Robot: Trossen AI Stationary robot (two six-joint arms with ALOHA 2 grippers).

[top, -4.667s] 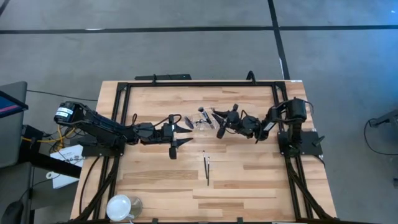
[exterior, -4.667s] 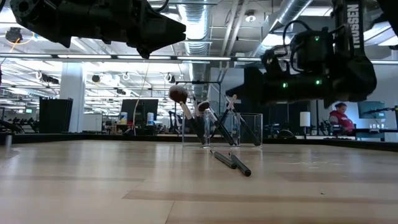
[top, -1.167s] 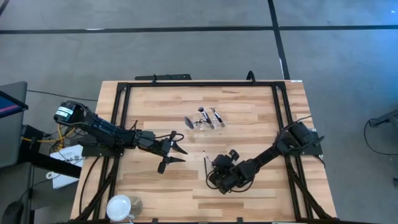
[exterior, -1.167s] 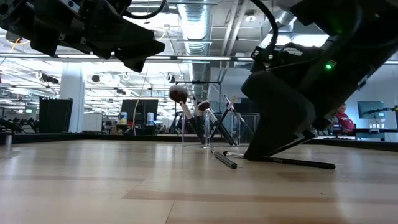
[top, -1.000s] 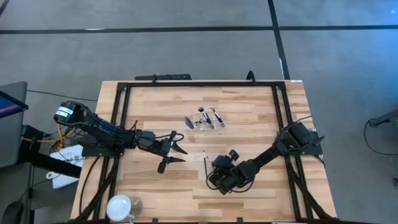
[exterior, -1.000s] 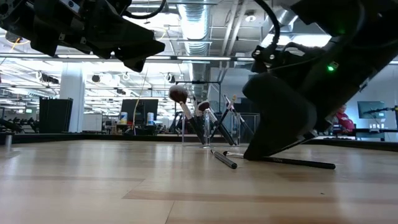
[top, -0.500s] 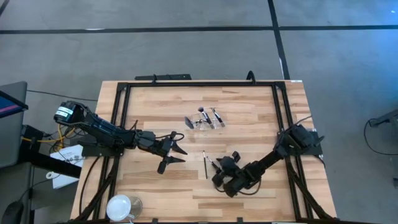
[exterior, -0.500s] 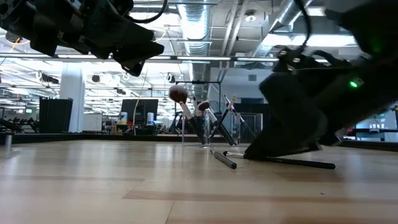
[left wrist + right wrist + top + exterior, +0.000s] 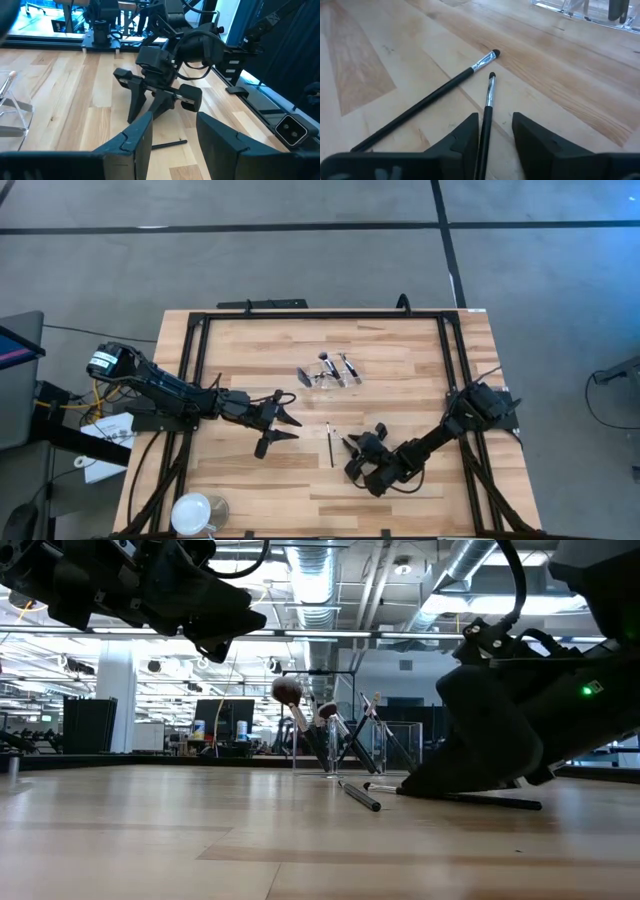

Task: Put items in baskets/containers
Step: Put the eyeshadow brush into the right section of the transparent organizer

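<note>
While office lights are glowing behind the wooden table (image 9: 400, 350), the right gripper (image 9: 492, 135) is sitting low with fingers slightly parted, one brush (image 9: 488, 102) lying between them, ungrasped, a second brush (image 9: 427, 107) at its 10 o'clock. Clear tray (image 9: 328, 372) is standing at 12. Left gripper (image 9: 275, 432) is hovering open, empty.

**A workshop hall behind a wooden table**

The table (image 9: 250, 480) has a pale plank top inside a black frame, standing on grey concrete floor (image 9: 300, 260) crossed by dark lines. In the low view, the room beyond is an open hall with exposed silver ducts (image 9: 470, 560), ceiling strip lights (image 9: 100, 630), a white column (image 9: 115, 690) and dark monitors (image 9: 222, 718) on desks.
</note>
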